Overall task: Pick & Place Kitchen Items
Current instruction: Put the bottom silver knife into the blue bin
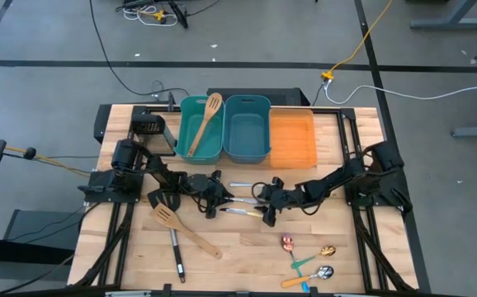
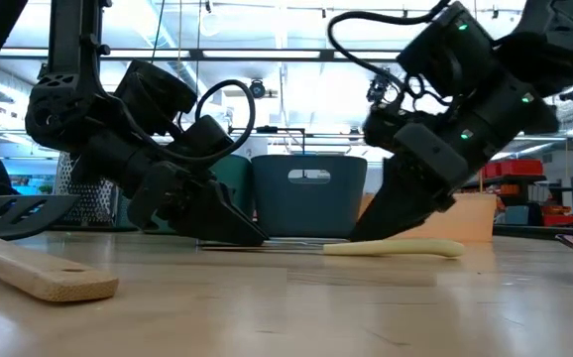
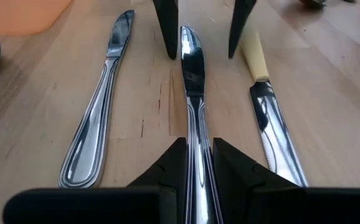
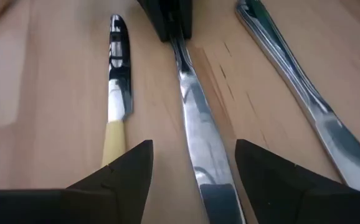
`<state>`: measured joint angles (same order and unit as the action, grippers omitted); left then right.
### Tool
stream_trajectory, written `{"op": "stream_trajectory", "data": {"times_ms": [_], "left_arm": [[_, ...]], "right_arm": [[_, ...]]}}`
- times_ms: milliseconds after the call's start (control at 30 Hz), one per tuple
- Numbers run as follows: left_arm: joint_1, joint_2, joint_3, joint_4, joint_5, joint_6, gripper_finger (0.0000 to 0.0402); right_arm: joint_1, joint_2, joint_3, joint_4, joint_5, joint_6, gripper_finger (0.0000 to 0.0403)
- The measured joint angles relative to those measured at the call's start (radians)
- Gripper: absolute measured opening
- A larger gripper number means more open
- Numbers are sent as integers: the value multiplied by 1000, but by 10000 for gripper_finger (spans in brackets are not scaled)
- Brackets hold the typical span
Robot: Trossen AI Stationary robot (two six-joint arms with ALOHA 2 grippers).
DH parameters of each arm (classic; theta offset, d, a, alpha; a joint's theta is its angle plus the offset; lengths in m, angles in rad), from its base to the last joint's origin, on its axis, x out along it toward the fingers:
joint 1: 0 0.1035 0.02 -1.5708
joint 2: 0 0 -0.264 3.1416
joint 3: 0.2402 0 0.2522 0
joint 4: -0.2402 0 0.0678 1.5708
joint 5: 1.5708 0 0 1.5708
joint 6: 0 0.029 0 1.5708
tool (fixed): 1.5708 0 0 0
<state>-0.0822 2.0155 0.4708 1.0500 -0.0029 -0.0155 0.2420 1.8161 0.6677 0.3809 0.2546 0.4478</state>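
Jaws of the left gripper [image 3: 195,180] are clamped on the middle knife [image 3: 194,81] at mid-desk; right gripper [image 4: 192,168] straddles its blade, spread wide, likely to steady it.

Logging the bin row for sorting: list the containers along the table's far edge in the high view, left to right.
black mesh box → teal bin holding a wooden spatula → dark blue-teal bin → orange bin

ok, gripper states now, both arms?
Left gripper: shut on the middle knife.
Right gripper: open, straddling that knife's blade, holding nothing.
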Motion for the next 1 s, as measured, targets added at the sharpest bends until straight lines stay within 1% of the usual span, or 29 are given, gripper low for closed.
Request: {"op": "stream_trajectory", "data": {"times_ms": [167,500,1000], "left_arm": [[0,0,0,0,0,0,65],[0,0,1,3,11,-1,65],[0,0,0,40,28,-22,65]], "right_arm": [[1,36,61,-96,15,-18,240],[12,39,74,-153,49,-42,240],[13,41,71,-155,74,-42,240]]}}
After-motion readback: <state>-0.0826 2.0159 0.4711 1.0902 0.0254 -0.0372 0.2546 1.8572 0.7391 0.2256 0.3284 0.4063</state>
